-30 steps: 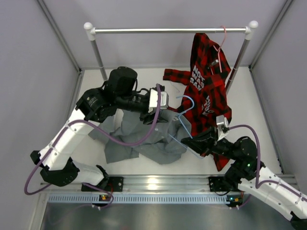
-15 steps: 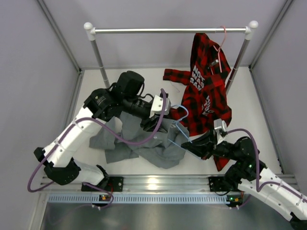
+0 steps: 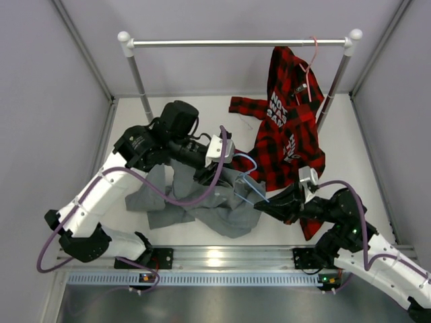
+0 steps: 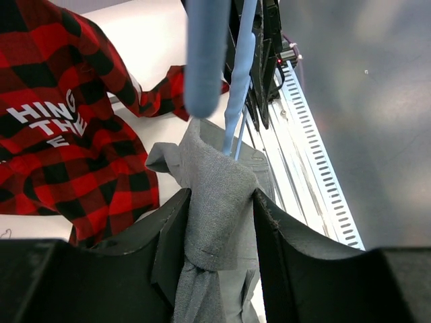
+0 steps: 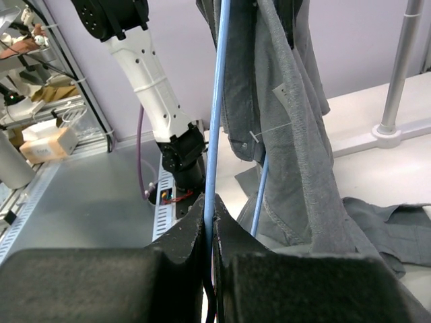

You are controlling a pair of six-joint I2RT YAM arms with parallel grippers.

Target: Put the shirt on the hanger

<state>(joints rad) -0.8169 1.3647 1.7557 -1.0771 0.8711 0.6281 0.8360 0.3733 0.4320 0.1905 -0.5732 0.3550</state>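
White worktop (image 3: 131,124) boxed in by plain grey walls (image 3: 47,101). A metal clothes rail (image 3: 236,42) on two posts spans the far edge.

Left arm (image 3: 101,192) comes up from the near-left corner and bends in toward the middle of the worktop. Right arm (image 3: 357,235) comes from the near-right corner and reaches left along the near side.

Red-and-black plaid shirt (image 3: 286,128) hangs from a pink hanger (image 3: 313,50) at the right end of the rail, near the far-right corner. Its lower part drapes down onto the worktop.

Grey shirt (image 3: 215,205) sits in the middle of the worktop, toward the near edge. Most of it is bunched flat on the surface, and one part is lifted up. Its right side touches or overlaps the plaid hem; I cannot tell which.

Blue hanger (image 3: 246,176) is off the surface, between the two grippers. It is just right of the lifted grey fabric and just left of the plaid. Its wire runs slanted from the left gripper's side down to the right gripper. In the right wrist view the grey fabric hangs right beside the wire, with a second blue wire partly behind the cloth. Whether the wire is inside the shirt I cannot tell.

Left gripper (image 3: 210,172) has its fingers pressed onto a fold of grey shirt. The left wrist view shows the fabric squeezed between both pads, with the blue wire just beyond it.

Right gripper (image 3: 264,205) has its fingers closed tight on the thin blue wire of the hanger, clear in the right wrist view.
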